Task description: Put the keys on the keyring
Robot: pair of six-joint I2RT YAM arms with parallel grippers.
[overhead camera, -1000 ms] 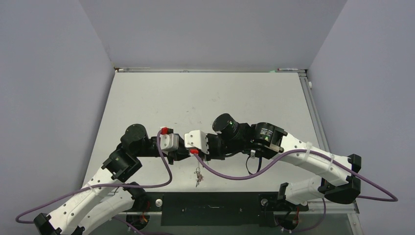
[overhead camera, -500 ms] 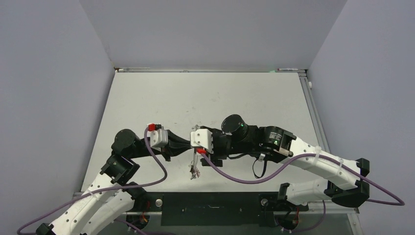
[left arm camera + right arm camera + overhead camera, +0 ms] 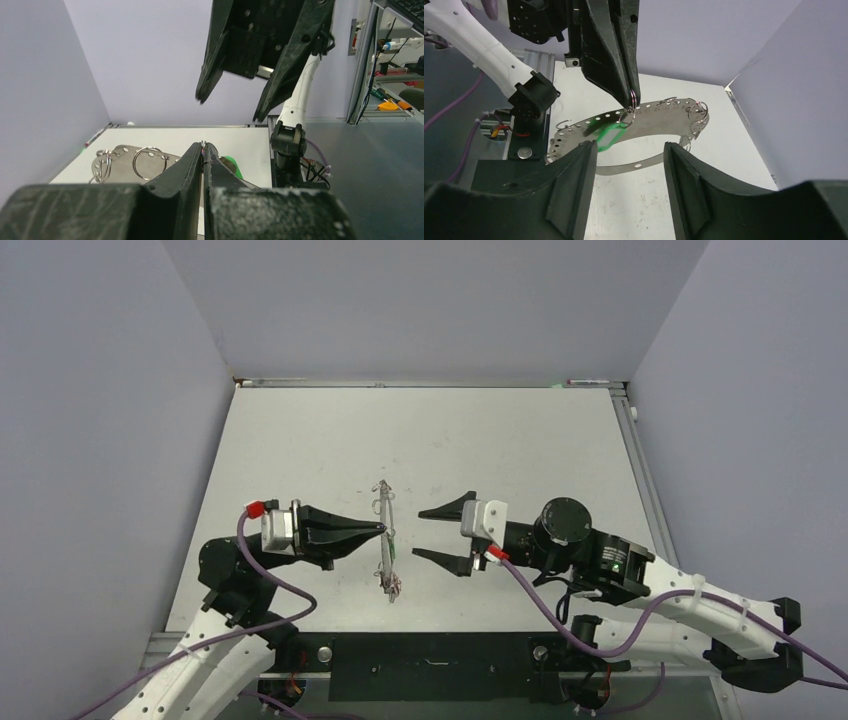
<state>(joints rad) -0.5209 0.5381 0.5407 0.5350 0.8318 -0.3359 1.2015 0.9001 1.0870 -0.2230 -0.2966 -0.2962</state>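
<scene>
Left jaws clamp the keyring, the green key hanging just beneath them; right jaws stand apart, facing. Likely mid-threading: next, right jaws grip the keyring too.

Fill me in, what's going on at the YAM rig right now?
The left gripper has its jaws shut on a small ring at the top of the keyring, a perforated metal band loop, and holds it on edge over the table. A green-headed key appears to hang from it just below the grip. The right gripper faces the keyring a short way off, jaws open, holding nothing. No red or blue key is clearly in view.
</scene>
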